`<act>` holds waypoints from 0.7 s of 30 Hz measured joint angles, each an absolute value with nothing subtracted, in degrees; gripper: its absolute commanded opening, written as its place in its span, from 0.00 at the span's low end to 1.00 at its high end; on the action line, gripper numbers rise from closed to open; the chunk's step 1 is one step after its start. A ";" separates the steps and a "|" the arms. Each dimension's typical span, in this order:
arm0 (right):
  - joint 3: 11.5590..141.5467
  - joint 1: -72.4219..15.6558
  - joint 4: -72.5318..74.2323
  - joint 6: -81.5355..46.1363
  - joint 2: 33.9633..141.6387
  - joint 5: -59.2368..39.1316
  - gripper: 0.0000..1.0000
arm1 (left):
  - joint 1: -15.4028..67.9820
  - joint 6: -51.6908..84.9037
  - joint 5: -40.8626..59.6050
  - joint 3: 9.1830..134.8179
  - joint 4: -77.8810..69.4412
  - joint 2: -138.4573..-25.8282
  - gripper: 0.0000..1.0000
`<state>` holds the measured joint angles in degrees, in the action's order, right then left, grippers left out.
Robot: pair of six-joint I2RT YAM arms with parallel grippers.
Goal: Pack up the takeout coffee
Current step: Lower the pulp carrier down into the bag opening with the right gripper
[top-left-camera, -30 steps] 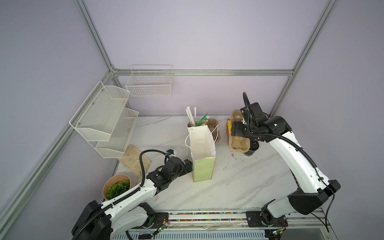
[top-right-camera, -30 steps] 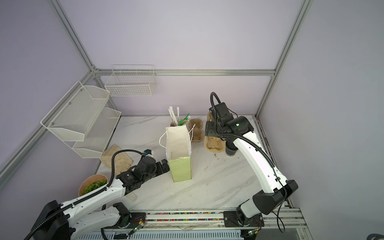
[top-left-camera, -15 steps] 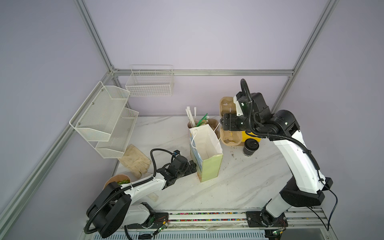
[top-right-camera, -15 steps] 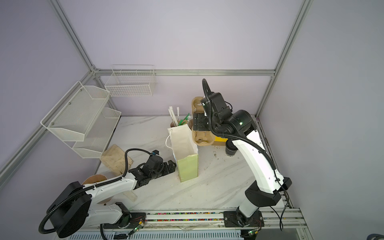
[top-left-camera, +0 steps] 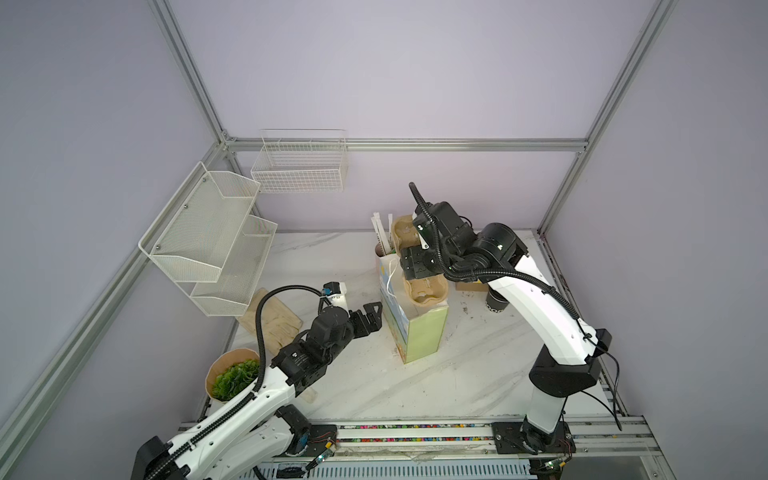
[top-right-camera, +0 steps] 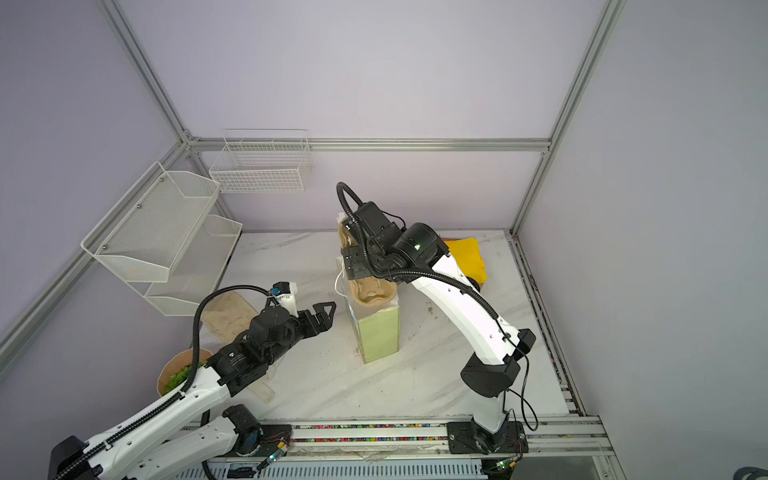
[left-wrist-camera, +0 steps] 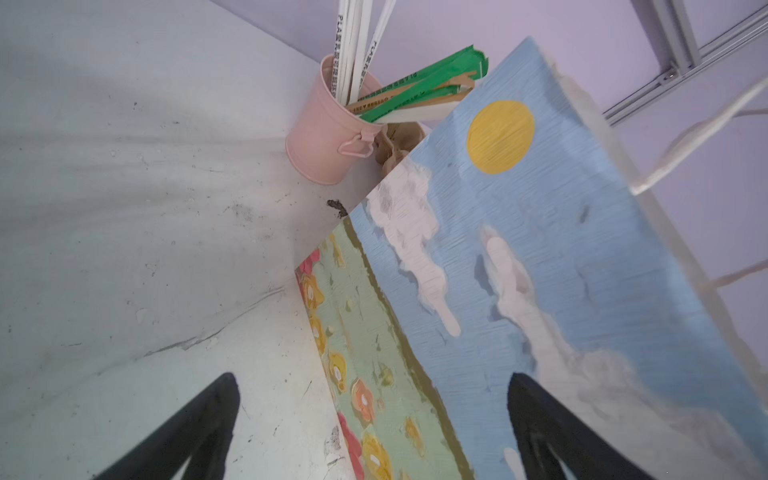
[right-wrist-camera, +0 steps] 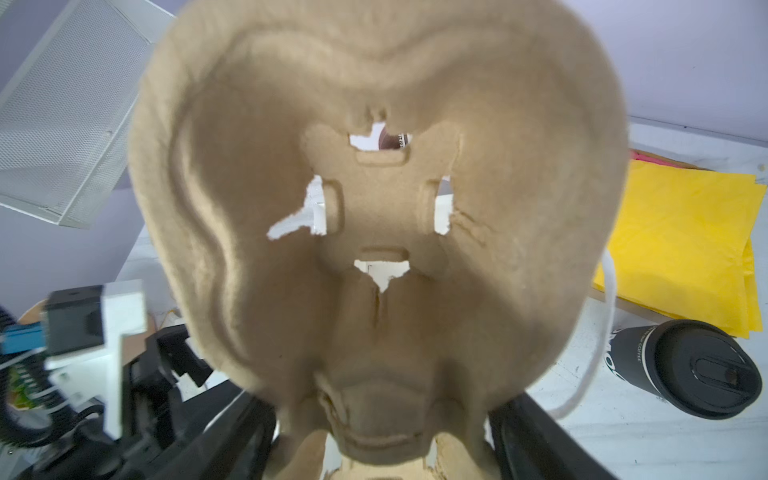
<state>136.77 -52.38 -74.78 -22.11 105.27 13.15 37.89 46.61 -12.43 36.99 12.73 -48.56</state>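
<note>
Marble tabletop [top-left-camera: 457, 382], lilac walls [top-left-camera: 415, 83]: the right gripper [top-left-camera: 419, 268] pinches a pulp cup carrier [top-left-camera: 426, 291] across its middle, arm arched high over the open paper bag [top-left-camera: 424, 338]. The left gripper [top-left-camera: 370, 318] stands spread wide, arm stretched low, just beside the bag's painted side. Only the right wrist view shows the takeout coffee [right-wrist-camera: 685, 370] clearly, lidded and standing near yellow paper [right-wrist-camera: 673, 245]; a top view half hides it behind the arm.

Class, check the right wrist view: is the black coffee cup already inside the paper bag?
No, the black coffee cup sits lidded on the table, beside the yellow napkins.
</note>
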 measured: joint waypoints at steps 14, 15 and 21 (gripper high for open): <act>129.12 -52.14 -74.35 -21.54 107.68 12.67 0.80 | 36.99 39.29 -14.81 43.24 17.52 -46.24 1.00; 128.95 -52.12 -74.35 -21.52 107.94 12.64 0.80 | 36.97 38.81 -15.22 43.29 17.87 -45.93 1.00; 128.14 -51.24 -74.26 -21.54 109.06 12.27 0.80 | 36.75 36.25 -17.56 43.29 19.64 -43.68 1.00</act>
<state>128.14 -51.24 -74.26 -21.54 109.06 12.27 36.75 36.25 -17.56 43.29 19.64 -43.68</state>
